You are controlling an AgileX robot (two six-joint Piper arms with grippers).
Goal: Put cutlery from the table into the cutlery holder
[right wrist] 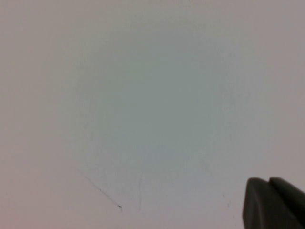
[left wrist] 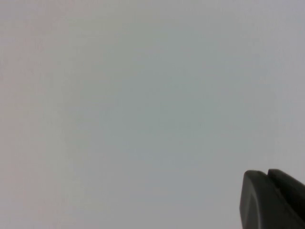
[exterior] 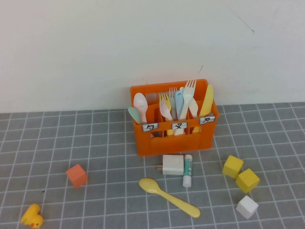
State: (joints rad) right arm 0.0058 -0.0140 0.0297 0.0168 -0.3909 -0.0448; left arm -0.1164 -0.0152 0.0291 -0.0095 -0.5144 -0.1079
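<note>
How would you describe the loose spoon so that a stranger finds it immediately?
Find the orange cutlery holder at the wall. On the grey table in front of it lies a long pale-yellow spoon, the only cutlery outside the holder.

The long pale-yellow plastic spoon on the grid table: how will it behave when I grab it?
The pale-yellow plastic spoon looks thin and glossy, so probably light, stiff and a bit slippery. Lying flat on the grey grid table, it may skid or pivot rather than roll. The left gripper and right gripper face only blank wall, away from it.
</note>
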